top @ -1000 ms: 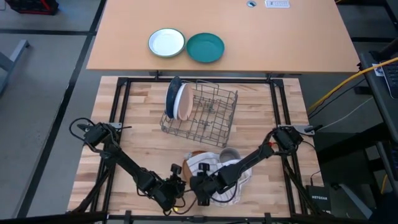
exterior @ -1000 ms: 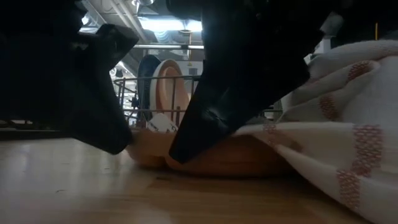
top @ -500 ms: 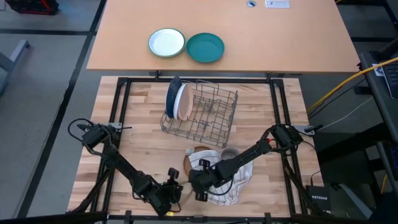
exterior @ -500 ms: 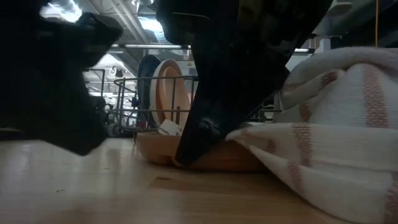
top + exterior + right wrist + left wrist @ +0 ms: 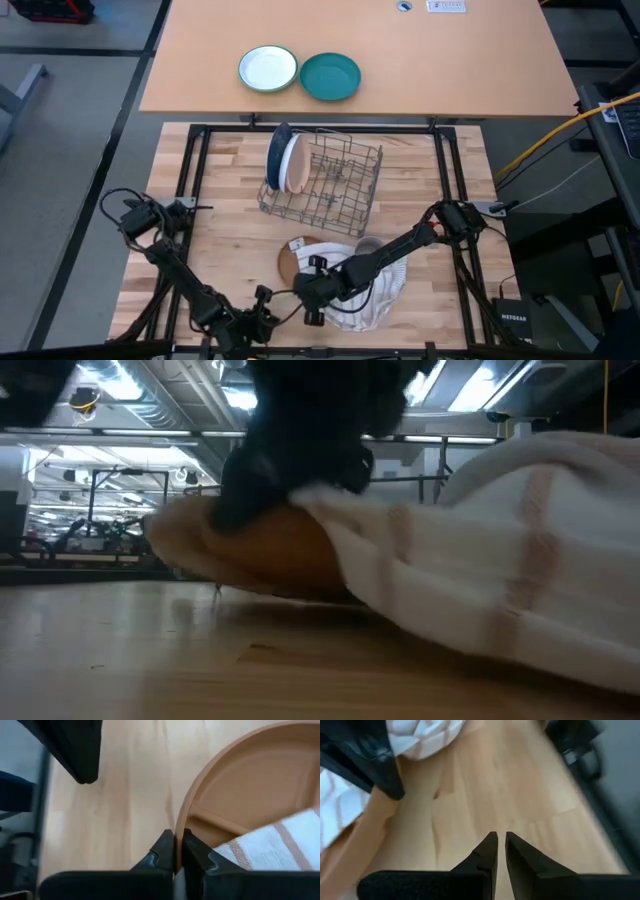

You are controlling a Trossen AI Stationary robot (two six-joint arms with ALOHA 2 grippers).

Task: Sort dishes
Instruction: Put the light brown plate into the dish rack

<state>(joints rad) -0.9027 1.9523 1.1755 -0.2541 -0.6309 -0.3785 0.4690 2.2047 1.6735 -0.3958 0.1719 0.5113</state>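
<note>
The tan-brown plate (image 5: 294, 262) is held tilted just off the wooden table near its front, its right part under a white towel with red stripes (image 5: 368, 292). My right gripper (image 5: 177, 837) is shut on the plate's rim; in the high view it is at the plate's near edge (image 5: 312, 292). My left gripper (image 5: 500, 837) is shut and empty over bare wood, to the left of the plate (image 5: 262, 300). The blue plate (image 5: 276, 152) and the white plate (image 5: 294, 163) stand on edge in the wire rack (image 5: 335, 180). My right gripper pinches the tan plate's rim (image 5: 181, 820) at its near edge, one finger inside the rim and one outside. The fingers come in from above, from the table's right side. The towel (image 5: 270, 847) lies in the plate, which stays low over the table (image 5: 250, 550).
A grey mug (image 5: 368, 246) sits half under the towel beside the tan plate. A white green-rimmed bowl (image 5: 268, 69) and a teal plate (image 5: 330, 76) lie on the far tan table. Bare wood (image 5: 230, 250) lies left of the plate.
My right gripper has moved up and slightly left, and the tan plate has moved left with it, coming further out from under the towel. My left gripper has drawn back toward the near left corner, away from the plate.
</note>
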